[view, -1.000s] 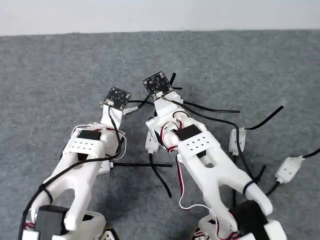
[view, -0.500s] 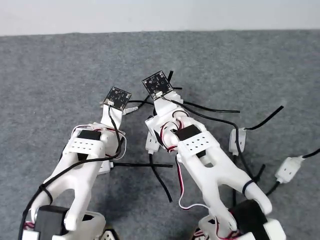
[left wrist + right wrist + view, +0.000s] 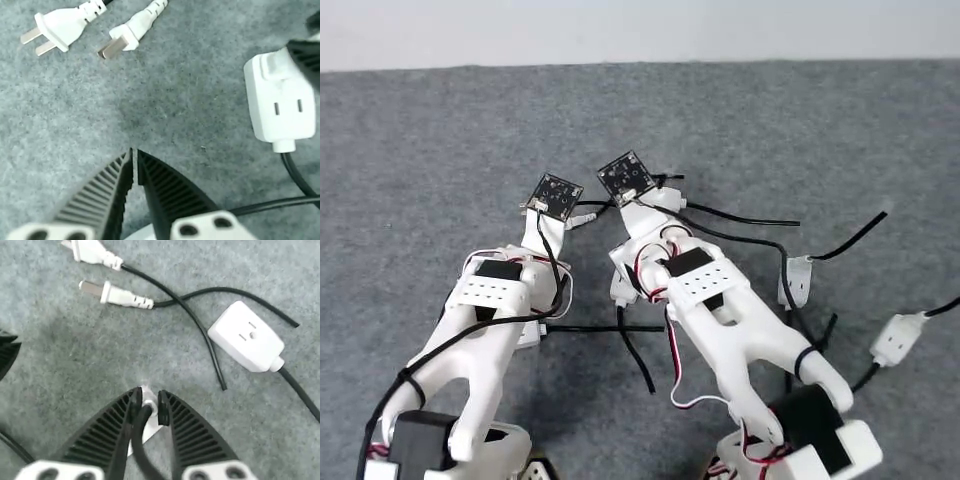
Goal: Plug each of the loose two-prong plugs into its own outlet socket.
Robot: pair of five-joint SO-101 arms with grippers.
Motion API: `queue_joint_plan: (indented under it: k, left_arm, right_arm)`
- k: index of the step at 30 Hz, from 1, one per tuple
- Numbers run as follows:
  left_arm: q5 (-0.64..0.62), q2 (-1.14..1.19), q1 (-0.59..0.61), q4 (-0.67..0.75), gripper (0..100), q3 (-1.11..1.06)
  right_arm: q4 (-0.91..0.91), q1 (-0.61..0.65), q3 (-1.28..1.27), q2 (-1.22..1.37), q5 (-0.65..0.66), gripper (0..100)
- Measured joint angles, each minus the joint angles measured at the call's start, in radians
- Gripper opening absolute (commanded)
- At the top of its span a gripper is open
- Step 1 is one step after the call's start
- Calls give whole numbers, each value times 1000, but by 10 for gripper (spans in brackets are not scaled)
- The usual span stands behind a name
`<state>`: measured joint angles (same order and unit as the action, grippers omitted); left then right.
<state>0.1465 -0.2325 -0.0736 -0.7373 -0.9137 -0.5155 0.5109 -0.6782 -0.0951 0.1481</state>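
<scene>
Right gripper [image 3: 149, 393] clamps a white plug over a white outlet socket [image 3: 277, 107]; just beside that socket, left gripper [image 3: 135, 151] hangs nearly closed, holding nothing

A robotics lab bench: a worktop [image 3: 840, 110] laid with grey felt before a plain pale wall [image 3: 640, 30], carrying a left arm [image 3: 480, 340] and right arm [image 3: 740, 320] of white plastic with bare wiring.
</scene>
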Motion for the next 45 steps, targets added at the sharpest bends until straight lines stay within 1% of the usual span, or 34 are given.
queue_joint_plan:
  k: [8, 11, 14, 17, 21, 23, 25, 27, 29, 31, 35, 37, 38, 40, 42, 43, 44, 45]
  left_arm:
    - [0, 0, 0, 0, 13, 0]
    - [0, 0, 0, 0, 13, 0]
    - [0, 0, 3, 0, 13, 0]
    - [0, 0, 14, 0, 13, 0]
    - [-3, 0, 61, 0, 13, 0]
    - [-6, 0, 98, 0, 13, 12]
    - [-26, 0, 144, 0, 14, 35]
    - [-83, 0, 193, 0, 15, 58]
    - [-150, 0, 245, 0, 15, 86]
    - [-203, 0, 287, 0, 15, 110]
    - [-270, 0, 347, 0, 15, 133]
    - [-298, 0, 371, 0, 15, 143]
    - [-305, 0, 381, 0, 15, 144]
    - [-313, 0, 388, 14, 15, 144]
    - [-315, 0, 388, 18, 15, 144]
    - [-316, 0, 388, 18, 15, 144]
    - [-316, 0, 388, 18, 15, 144]
    - [-316, 0, 388, 18, 15, 144]
  right_arm:
    - [-86, 8, 14, 8, 21, 7]
    - [-135, 25, 40, 20, 60, 9]
    - [-163, 32, 83, 55, 44, 32]
    - [-189, 35, 132, 84, -60, 148]
    - [-275, 66, 160, 124, -292, 315]
    - [-331, 87, 186, 126, -434, 363]
    - [-374, 106, 207, 126, -572, 380]
    - [-397, 120, 213, 126, -697, 380]
    - [-404, 140, 213, 126, -783, 380]
    - [-399, 155, 213, 126, -818, 380]
    - [-331, 176, 213, 187, -830, 375]
    - [-279, 176, 213, 247, -830, 325]
    - [-264, 175, 224, 282, -830, 276]
    - [-272, 166, 272, 336, -833, 146]
    - [-328, 143, 333, 373, -835, 12]
    - [-364, 132, 365, 388, -833, 3]
    - [-397, 120, 394, 400, -818, 27]
    - [-431, 104, 419, 407, -789, 19]
